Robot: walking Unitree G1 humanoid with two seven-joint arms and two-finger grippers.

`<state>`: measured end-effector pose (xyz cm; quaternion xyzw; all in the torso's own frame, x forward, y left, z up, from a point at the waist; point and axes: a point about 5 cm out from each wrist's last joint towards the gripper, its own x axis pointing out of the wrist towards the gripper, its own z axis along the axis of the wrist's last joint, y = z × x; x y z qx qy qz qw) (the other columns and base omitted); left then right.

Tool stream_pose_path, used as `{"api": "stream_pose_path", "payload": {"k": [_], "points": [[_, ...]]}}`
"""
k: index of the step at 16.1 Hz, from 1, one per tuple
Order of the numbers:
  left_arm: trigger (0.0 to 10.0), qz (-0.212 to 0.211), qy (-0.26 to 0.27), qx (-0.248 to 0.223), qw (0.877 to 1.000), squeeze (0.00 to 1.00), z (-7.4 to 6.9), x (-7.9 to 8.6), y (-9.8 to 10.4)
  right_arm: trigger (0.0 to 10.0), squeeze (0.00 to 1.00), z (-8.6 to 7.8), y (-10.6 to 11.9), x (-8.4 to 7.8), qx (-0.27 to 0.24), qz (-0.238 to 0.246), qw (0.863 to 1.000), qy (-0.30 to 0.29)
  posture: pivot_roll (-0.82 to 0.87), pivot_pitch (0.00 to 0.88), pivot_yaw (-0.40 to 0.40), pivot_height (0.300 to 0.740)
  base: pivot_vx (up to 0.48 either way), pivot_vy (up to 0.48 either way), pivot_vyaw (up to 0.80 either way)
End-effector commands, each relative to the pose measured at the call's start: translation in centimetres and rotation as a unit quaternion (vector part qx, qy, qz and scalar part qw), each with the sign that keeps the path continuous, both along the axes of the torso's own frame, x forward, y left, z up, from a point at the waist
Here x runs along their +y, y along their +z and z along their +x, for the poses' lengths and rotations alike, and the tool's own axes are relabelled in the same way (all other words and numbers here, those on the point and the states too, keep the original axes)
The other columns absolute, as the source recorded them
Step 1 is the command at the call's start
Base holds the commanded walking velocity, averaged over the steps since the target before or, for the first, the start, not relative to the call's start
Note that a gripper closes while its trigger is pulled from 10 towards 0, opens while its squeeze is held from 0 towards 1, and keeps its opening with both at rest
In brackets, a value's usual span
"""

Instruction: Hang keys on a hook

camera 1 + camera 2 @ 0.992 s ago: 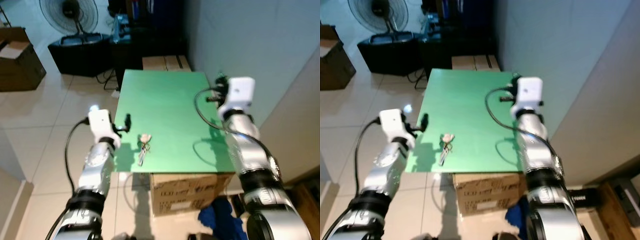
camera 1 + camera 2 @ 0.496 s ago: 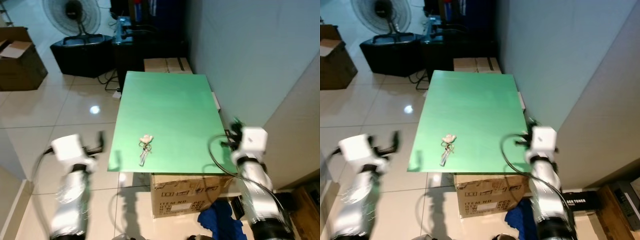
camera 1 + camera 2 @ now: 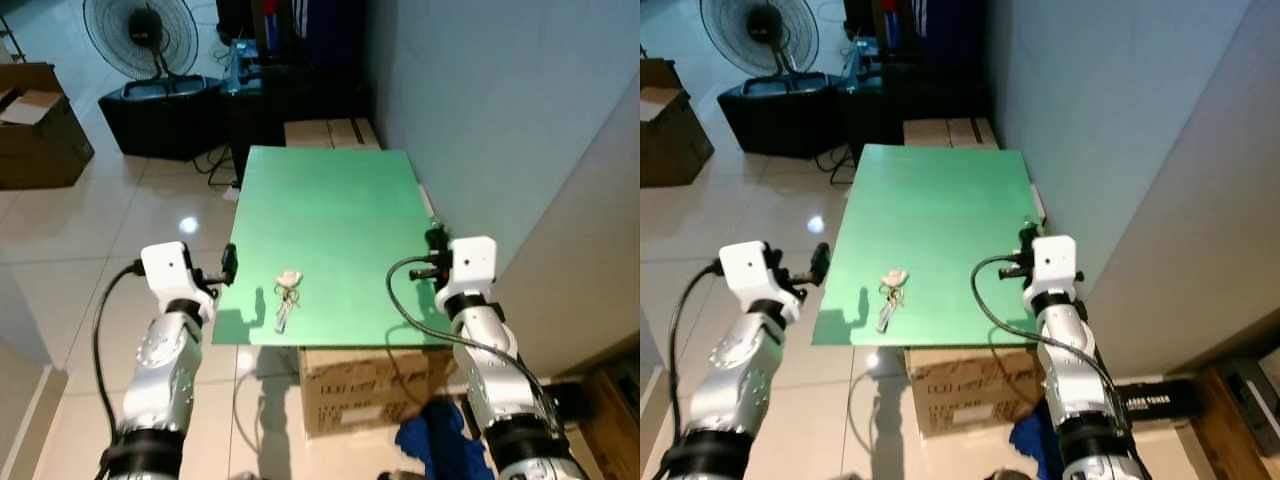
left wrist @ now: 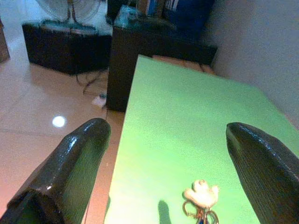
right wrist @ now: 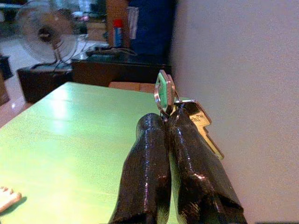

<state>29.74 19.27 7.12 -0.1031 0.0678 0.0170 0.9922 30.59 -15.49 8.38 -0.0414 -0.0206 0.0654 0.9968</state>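
A bunch of keys with a white charm (image 3: pixel 287 298) lies on the green table top (image 3: pixel 330 200) near its front left; the same keys on the table (image 4: pixel 202 199) appear in the left wrist view. My left gripper (image 3: pixel 229 263) is open, hanging just off the table's left edge, level with that bunch. At the table's front right, close to the wall, my right gripper (image 3: pixel 434 243) is shut on a second key set (image 5: pixel 187 109): a silver ring and a brass key stick out past its fingertips (image 5: pixel 154 123).
A pale wall (image 3: pixel 500 90) runs along the table's right side. A cardboard box (image 3: pixel 370 385) and blue cloth (image 3: pixel 435 445) lie under the front edge. Behind the table stand dark cabinets (image 3: pixel 170 110), a fan (image 3: pixel 140 30) and a brown carton (image 3: pixel 40 125).
Both arms dropped low half a second ago and only the left has come fully back up. The right gripper now sits nearer the table's front right corner. The keys on the table have not moved.
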Motion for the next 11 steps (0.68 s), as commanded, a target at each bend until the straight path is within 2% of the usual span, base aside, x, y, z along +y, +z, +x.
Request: {"api": "stream_pose_path", "payload": {"k": [1, 4, 8, 11], "points": [[10.0, -0.002, 0.0, 0.004, 1.0, 0.0, 0.3, 0.0, -0.3, 0.0, 0.0, 0.6, 0.7, -0.1, -0.006, -0.01, 1.0, 0.008, -0.12, 0.0, 0.019, 0.74, 0.0, 0.0, 0.0], [10.0, 0.001, -0.017, 0.011, 1.0, 0.0, 0.3, -1.3, -1.1, 0.0, 0.0, 0.9, 0.7, -1.5, 0.011, -0.024, 1.0, 0.004, -0.13, 0.0, -0.038, 0.74, 0.0, 0.0, 0.0], [10.0, 0.01, -0.021, -0.003, 1.0, 0.0, 0.7, -2.1, -0.7, 0.0, 0.0, 0.9, 0.3, -1.4, 0.022, -0.046, 0.999, -0.001, -0.12, 0.0, -0.033, 0.74, 0.0, 0.0, 0.0], [10.0, 0.014, -0.022, -0.01, 1.0, 0.0, 1.0, -2.0, -0.5, 0.0, 0.0, 0.8, -0.4, -0.9, 0.036, -0.034, 0.999, 0.002, -0.11, 0.0, -0.021, 0.74, 0.0, 0.0, 0.0]]}}
